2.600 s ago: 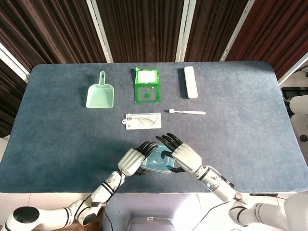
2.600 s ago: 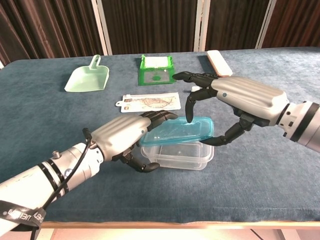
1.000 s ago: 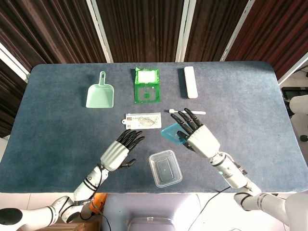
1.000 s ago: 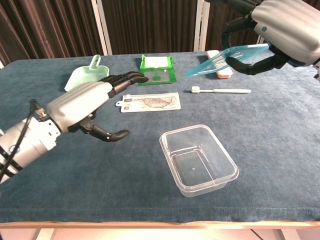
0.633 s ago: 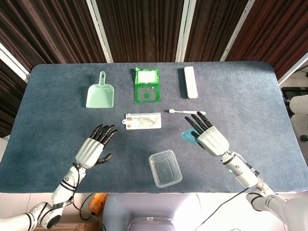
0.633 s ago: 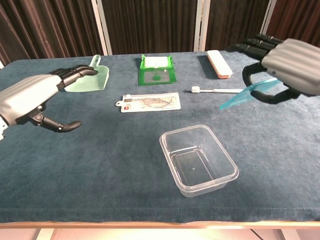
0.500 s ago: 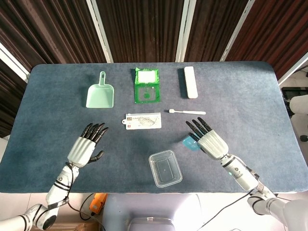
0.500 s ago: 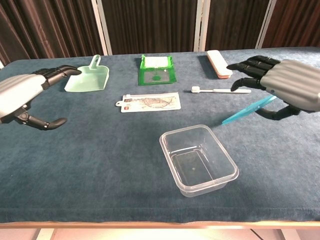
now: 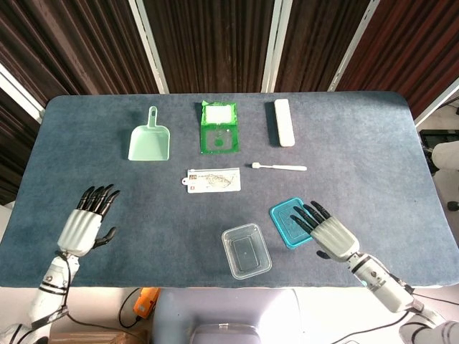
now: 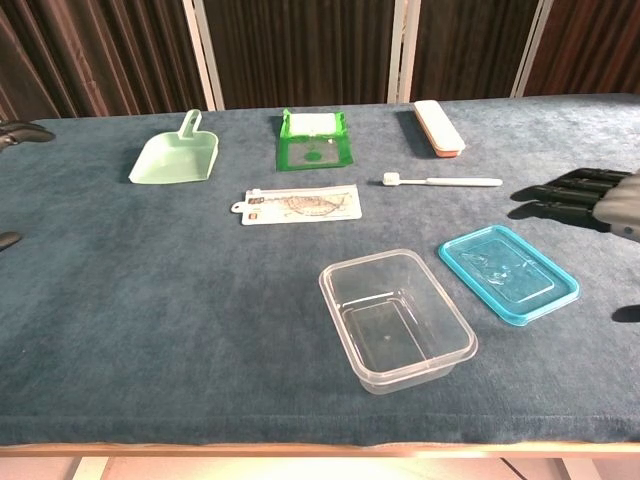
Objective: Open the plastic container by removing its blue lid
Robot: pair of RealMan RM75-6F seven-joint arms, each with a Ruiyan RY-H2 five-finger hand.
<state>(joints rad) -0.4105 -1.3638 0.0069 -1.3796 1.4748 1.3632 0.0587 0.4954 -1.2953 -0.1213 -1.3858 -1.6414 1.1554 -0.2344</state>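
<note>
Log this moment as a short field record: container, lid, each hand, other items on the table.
container: clear plastic container, open, upright near the table's front edge
lid: blue lid, flat on the table beside the container, apart from it
left hand: left hand, holds nothing, fingers spread, far from the container
right hand: right hand, holds nothing, fingers spread, over the lid's edge in the head view
other items: green dustpan, green packet, white case, toothbrush, flat card pack
task state: lid off
</note>
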